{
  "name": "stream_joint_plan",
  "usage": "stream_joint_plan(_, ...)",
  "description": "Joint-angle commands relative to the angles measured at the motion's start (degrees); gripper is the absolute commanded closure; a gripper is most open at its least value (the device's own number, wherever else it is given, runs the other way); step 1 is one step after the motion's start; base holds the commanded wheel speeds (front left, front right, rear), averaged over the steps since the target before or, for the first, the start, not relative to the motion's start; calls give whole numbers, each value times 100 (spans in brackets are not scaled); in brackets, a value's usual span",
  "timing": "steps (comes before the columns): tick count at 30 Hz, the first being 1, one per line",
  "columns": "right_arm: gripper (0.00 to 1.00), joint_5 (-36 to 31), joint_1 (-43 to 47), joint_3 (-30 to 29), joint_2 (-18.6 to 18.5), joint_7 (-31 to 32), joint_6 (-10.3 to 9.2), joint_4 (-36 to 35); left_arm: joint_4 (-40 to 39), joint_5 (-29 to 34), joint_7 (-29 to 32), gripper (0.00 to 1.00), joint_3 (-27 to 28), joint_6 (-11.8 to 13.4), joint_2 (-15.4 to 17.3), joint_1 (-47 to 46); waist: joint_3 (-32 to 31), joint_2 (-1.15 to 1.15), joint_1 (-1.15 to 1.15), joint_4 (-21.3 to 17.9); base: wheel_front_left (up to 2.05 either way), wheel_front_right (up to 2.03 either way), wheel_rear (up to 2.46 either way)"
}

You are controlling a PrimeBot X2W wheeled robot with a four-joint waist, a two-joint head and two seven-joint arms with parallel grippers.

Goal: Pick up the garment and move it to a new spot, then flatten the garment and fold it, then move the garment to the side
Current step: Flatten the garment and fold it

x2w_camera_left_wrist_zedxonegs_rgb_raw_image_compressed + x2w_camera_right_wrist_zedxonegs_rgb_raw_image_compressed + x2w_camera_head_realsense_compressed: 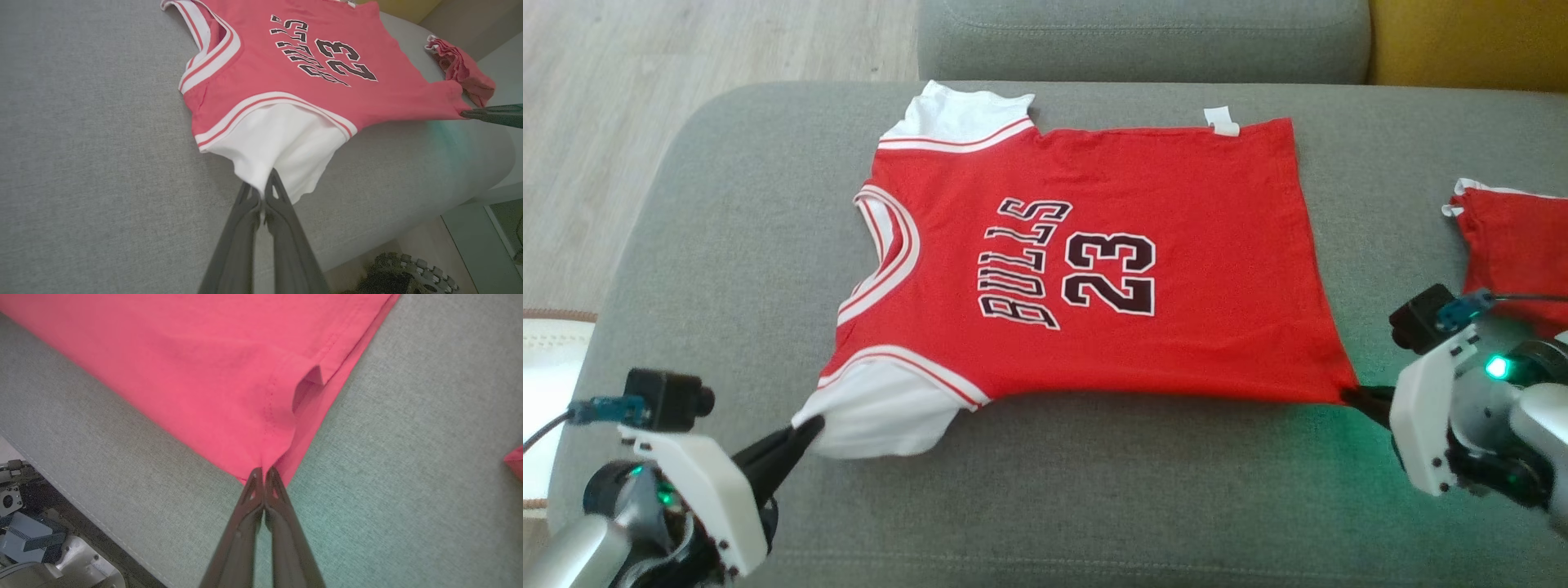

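Observation:
A red jersey (1094,269) with white sleeves and the print BULLS 23 lies spread flat on the grey sofa seat (727,269), its neck toward the left. My left gripper (805,429) is shut on the near white sleeve (282,147), pinching its edge. My right gripper (1354,398) is shut on the jersey's near hem corner (265,457), where the red cloth puckers between the tips. The right gripper's fingers (490,114) also reach in from the right of the left wrist view.
A second red garment (1511,245) lies crumpled at the seat's right end. The sofa's backrest (1143,37) runs along the far side, with a yellow cushion (1470,41) beside it. Wooden floor (686,49) lies beyond the seat's left end. The seat's front edge is close below both grippers.

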Motion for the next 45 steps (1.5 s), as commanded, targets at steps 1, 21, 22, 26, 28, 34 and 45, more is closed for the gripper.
stream_joint_plan(1, 100, 29, -3, -66, -297, 13, 21, -132, -223, -52, 12, 100, 357, 37, 307, -240, 15, 0, 1, -2, 0, 0, 0)
stream_joint_plan(21, 100, -54, -605, -736, -258, 264, 21, -343, -674, 117, 170, 100, 563, 284, 374, -1166, 713, 0, 1, -111, 0, 0, 0)
stream_joint_plan(22, 100, -71, -658, -767, -229, 274, 21, -325, -631, 135, 193, 100, 553, 269, 363, -1265, 770, 0, 1, -119, 0, 0, 0)
stream_joint_plan(26, 100, -153, -861, -865, -106, 310, 21, -230, -432, 193, 275, 100, 515, 208, 299, -1679, 999, 0, 1, -154, 0, 0, 0)
stream_joint_plan(28, 100, -206, -954, -890, -39, 325, 21, -164, -311, 222, 316, 100, 483, 174, 257, -1885, 1098, 0, 1, -174, 0, 0, 0)
stream_joint_plan(34, 100, -347, -1205, -911, 186, 312, 21, 87, 104, 347, 406, 100, 330, 79, 118, -2444, 1325, 0, 1, -235, 0, 0, 0)
stream_joint_plan(45, 100, -512, -1495, -786, 526, 162, 21, 409, 806, 574, 323, 100, 80, -17, -87, -3050, 1560, 0, 1, -326, 0, 0, 0)
